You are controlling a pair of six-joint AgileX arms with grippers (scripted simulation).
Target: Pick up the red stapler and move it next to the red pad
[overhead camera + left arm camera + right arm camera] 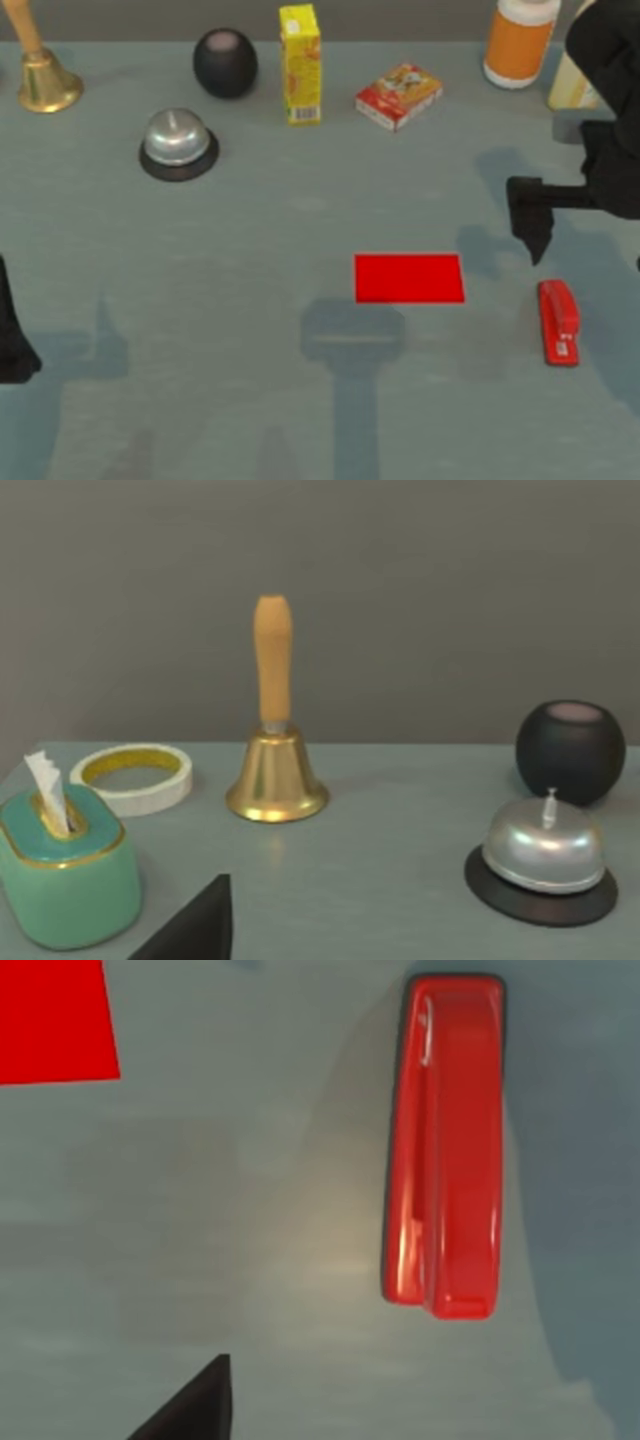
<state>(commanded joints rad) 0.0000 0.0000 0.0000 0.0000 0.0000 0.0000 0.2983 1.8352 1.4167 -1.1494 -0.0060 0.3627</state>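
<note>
Fingers on the right gripper (530, 235): can't tell if they're spread or closed, but they hold nothing, hanging just above the glossy narrow red stapler's (559, 322) far end, probably lining up a grab. Flat plain red pad (409, 278) lies near the stapler's left, so it's a short carry. Left gripper (15, 350) sits parked well left of the stapler.

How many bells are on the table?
2. A brass hand bell with a wooden handle stands at the far left corner; a silver desk bell on a black base sits just to its right, nearer the front. More may lie out of view.
</note>
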